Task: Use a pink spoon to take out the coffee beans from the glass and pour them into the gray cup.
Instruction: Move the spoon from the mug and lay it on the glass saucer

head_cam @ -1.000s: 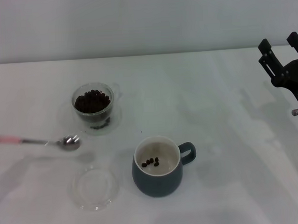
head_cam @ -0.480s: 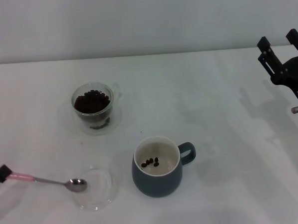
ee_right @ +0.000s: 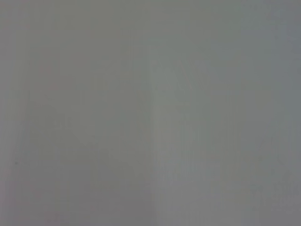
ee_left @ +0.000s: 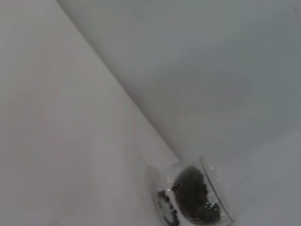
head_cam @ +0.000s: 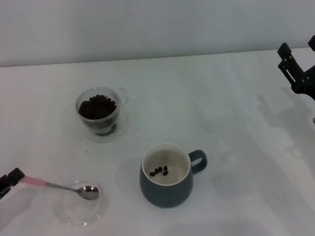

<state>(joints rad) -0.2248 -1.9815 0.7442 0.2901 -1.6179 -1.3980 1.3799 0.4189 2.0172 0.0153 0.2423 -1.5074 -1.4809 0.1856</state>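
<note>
The pink spoon lies low at the front left, its pink handle held by my left gripper at the picture's left edge. Its metal bowl looks empty and sits over a flat clear dish. The glass, heaped with coffee beans, stands at the back left on a clear saucer; it also shows in the left wrist view. The gray cup stands in the front middle, handle to the right, with a few beans inside. My right gripper hangs open at the far right.
The white table runs to a pale wall at the back. The right wrist view shows only a plain grey surface.
My left gripper has carried the spoon from near the glass down toward the front left, onto the clear dish. The dish has slid a little to the left. The right gripper drifted slightly right.
</note>
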